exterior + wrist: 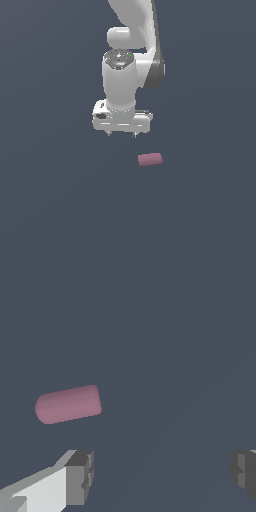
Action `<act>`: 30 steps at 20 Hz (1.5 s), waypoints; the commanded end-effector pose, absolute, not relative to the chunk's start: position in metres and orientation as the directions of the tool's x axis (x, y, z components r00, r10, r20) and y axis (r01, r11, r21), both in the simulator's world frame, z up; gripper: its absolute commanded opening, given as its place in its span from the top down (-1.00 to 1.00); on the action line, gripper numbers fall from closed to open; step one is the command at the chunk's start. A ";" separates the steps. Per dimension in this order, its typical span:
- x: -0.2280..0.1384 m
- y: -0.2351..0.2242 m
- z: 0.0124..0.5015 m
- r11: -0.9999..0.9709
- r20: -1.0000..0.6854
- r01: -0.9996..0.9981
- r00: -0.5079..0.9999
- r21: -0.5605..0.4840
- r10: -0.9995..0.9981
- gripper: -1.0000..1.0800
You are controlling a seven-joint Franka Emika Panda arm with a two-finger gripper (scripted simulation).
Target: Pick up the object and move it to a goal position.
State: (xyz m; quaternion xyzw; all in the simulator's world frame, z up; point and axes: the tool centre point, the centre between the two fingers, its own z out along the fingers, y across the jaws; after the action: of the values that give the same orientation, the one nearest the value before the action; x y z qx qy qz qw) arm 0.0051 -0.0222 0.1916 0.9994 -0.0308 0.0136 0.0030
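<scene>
pincer (121,134) wide open — empty, object (150,159) apart

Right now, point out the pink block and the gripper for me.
pink block (150,159), exterior view, middle of its long side.
pink block (68,404), wrist view, middle of its upper surface.
gripper (122,134), exterior view, midway between the fingertips, which stand wide apart.

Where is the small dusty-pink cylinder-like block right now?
In the exterior view, the small dusty-pink cylinder-like block lies on the dark grey floor, below and toward that view's right of the open white gripper, not between its fingers.
</scene>
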 end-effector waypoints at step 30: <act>0.015 -0.019 0.173 -0.976 0.028 -0.219 0.976 0.018 -0.218 -0.92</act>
State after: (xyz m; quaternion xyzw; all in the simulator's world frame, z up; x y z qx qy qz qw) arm 0.0141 -0.0223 0.1758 0.9953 -0.0956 0.0133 0.0116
